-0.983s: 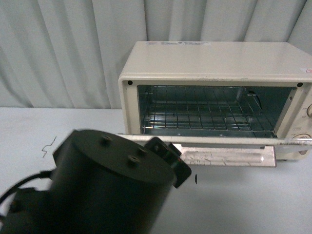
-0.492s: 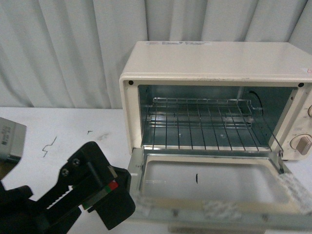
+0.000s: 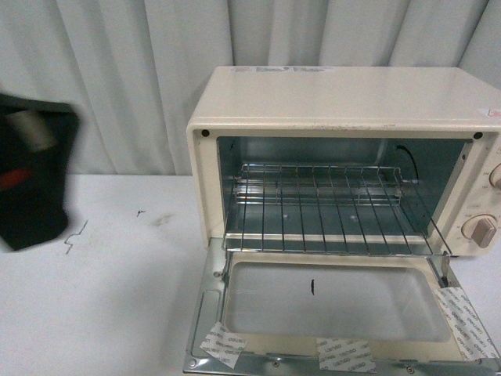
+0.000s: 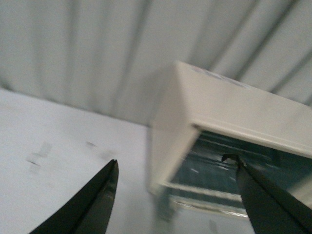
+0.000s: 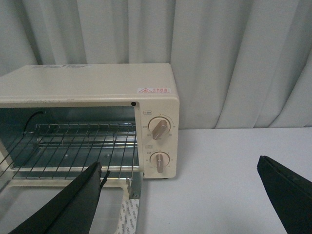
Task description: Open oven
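Oven [image 3: 344,98] sits centre-right of the front frame on the white table [image 3: 117,298], its back to the curtain [image 3: 117,78]. Its door [image 3: 329,301] lies dropped flat toward the lower edge, with the wire rack [image 3: 329,207] exposed inside. My left gripper [image 4: 173,163] has its fingers spread wide and holds nothing. My left arm [image 3: 31,180] is a dark blur at the frame's left edge, well apart from the oven. Right gripper [image 5: 179,163] is likewise splayed wide and empty.

The place reads as a lab test bench: a pale pleated curtain [image 3: 117,78] fills the upper frame as backdrop, above a plain white table [image 3: 102,305]. At centre right sits a toaster oven [image 3: 344,98], its door [image 3: 337,301] patched with tape strips [image 3: 221,343].
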Tool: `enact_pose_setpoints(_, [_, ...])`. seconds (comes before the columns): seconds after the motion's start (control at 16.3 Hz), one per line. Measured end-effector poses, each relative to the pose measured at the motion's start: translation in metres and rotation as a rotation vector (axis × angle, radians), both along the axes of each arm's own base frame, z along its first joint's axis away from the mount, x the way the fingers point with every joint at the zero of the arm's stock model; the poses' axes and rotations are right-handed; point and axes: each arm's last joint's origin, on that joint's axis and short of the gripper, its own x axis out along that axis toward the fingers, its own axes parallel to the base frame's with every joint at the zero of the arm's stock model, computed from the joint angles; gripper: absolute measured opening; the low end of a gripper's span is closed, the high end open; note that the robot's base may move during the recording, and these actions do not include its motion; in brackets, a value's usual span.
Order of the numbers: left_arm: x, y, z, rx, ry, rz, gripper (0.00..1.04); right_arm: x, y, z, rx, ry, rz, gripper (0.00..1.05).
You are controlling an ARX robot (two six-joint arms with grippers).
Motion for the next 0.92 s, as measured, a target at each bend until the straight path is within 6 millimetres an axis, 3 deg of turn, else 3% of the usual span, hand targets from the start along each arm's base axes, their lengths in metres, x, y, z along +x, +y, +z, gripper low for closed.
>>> enact_pose_setpoints(0.12, [-0.012,0.034,0.004,0.218,-0.080,0.064,0.47,0.000,0.000,0.000,0.000,0.000,0.002,0.98])
enact_pose_setpoints(0.31, [-0.023,0.060,-0.009,0.318,-0.060,0.053,0.09,0.000,0.000,0.000,0.000,0.000,0.002,0.98])
enact_pose_setpoints(0.37, [-0.027,0.068,-0.009,0.322,-0.074,0.056,0.02,0.000,0.000,0.000,0.000,0.000,0.002,0.98])
enact_pose_setpoints(0.68, [-0.039,0.086,-0.021,0.319,-0.079,0.056,0.02,0.000,0.000,0.000,0.000,0.000,0.002,0.98])
enact_pose_setpoints(0.92, [-0.047,0.100,-0.019,0.319,-0.091,0.065,0.02,0.000,0.000,0.000,0.000,0.001,0.002,0.98])
